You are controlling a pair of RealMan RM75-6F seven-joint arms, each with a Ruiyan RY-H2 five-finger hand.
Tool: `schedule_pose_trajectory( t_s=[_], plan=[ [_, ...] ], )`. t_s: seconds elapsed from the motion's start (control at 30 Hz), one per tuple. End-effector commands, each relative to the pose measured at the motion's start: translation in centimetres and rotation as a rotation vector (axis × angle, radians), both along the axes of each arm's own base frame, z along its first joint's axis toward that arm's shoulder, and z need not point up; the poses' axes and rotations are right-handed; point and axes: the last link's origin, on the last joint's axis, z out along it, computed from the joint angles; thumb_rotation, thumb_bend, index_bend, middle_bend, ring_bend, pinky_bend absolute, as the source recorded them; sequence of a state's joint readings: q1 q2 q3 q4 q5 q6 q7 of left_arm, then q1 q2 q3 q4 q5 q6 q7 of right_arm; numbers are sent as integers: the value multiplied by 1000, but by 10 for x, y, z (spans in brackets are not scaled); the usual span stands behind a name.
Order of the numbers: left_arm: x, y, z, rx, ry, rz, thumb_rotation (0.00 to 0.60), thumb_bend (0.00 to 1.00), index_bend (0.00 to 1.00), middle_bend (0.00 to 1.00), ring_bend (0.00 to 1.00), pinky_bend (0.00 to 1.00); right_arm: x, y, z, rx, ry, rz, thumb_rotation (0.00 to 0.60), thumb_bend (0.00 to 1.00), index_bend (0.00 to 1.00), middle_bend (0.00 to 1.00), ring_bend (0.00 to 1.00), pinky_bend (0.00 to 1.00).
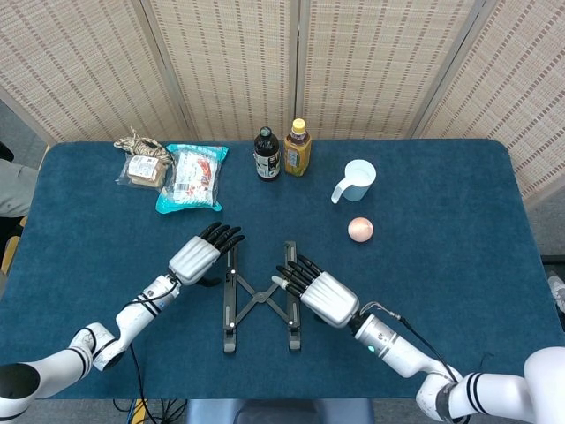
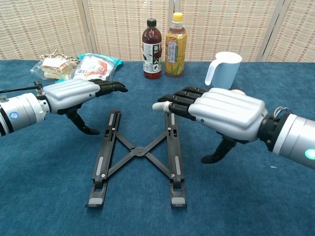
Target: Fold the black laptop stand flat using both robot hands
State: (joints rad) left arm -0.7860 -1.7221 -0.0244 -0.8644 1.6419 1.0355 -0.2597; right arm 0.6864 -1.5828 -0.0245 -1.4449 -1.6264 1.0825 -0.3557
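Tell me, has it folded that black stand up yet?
Not yet. The laptop stand still lies spread open in an X on the table. The left hand and right hand hover open over its two rails, apparently not touching. Gripping and pushing the rails together remains.

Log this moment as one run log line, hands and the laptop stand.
phase: approach | laptop stand: spread open in X on table, untouched | left hand: open, beside left rail | right hand: open, over right rail
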Motion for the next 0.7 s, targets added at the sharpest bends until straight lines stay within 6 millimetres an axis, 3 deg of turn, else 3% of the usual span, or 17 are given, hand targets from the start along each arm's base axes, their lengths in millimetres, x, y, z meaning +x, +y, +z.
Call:
schedule_pose_trajectory(
  t_s=[0.03, 0.27, 0.7],
  plan=[
    [-3, 0, -2, -2, 4, 11, 600, 135, 1, 2, 0, 14, 1, 1, -8, -3, 7, 29, 600, 0, 0, 0, 0, 0],
    [-10, 4, -4, 7, 10, 33, 600, 135, 1, 2, 0, 14, 1, 2, -21, -2, 20, 60, 600, 0, 0, 0, 0, 0],
    [-13, 8, -12, -10, -7, 64, 600, 135, 1, 2, 0, 13, 1, -1, -27, -27, 24, 81, 600, 0, 0, 0, 0, 0]
  ],
)
